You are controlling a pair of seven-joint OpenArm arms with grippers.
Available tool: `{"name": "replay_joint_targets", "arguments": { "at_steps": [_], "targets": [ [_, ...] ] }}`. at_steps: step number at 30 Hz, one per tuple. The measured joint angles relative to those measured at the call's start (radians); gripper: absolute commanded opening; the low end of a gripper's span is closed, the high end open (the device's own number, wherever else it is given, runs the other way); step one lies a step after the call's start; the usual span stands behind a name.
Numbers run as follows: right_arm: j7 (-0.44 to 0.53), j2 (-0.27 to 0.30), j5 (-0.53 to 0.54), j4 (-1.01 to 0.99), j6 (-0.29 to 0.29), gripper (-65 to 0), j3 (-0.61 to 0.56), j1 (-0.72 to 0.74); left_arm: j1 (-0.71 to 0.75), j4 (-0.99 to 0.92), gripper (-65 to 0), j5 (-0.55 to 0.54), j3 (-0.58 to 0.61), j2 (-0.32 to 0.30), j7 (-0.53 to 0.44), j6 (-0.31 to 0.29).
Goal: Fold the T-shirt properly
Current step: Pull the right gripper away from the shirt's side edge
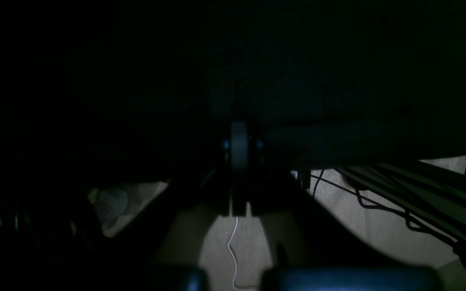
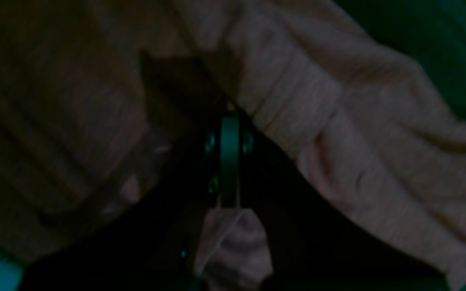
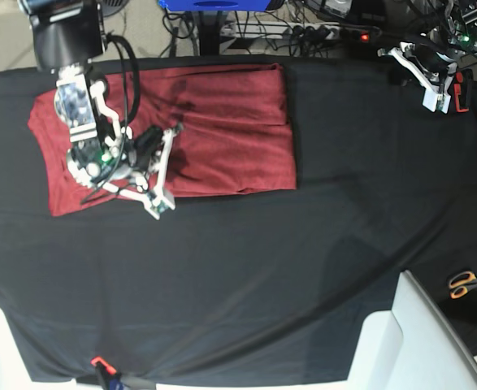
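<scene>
In the left wrist view almost everything is dark. The left gripper shows as a dim shape in the middle, and its two sides are pressed together with nothing between them. Below it there is pale floor with a thin white cable and some black cables. The T-shirt does not show here. In the right wrist view the T-shirt fills most of the picture. It looks dull pinkish brown in the low light, and it is soft and full of folds. The right gripper is in the middle, and its sides are squeezed together. Cloth bunches right at them, and a small lump of the shirt sits just under the claw. So the claw is clamped on the shirt. A bit of dark table cover shows at the top right. In the base view the T-shirt is brick red and lies on the black cloth that covers the table, in the far left part. It is folded into a flat wide shape with a straight right edge. The right gripper is on the left side of this view, down on the shirt near its front edge. The left gripper is far away at the top right corner, well apart from the shirt. Orange scissors lie at the right edge. A white shape sits at the bottom right.
</scene>
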Motion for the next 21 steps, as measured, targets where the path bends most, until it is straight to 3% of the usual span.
{"name": "replay_joint_targets", "arguments": {
  "at_steps": [5,11,21],
  "targets": [
    [0.043,0.017,0.006,-0.037,0.009,-64.8,0.0,0.025,0.0,0.0,-65.0,0.0,-0.001,0.006,-0.004,0.0],
    [0.042,0.05,0.002,-0.046,0.001,-64.8,0.0,0.061,0.0,0.0,-65.0,0.002,-0.001,0.006,-0.004,0.0],
    [0.034,0.059,-0.002,-0.026,-0.001,-65.0,0.0,0.046,0.0,0.0,-65.0,0.0,-0.001,0.006,-0.004,0.0]
  ]
}}
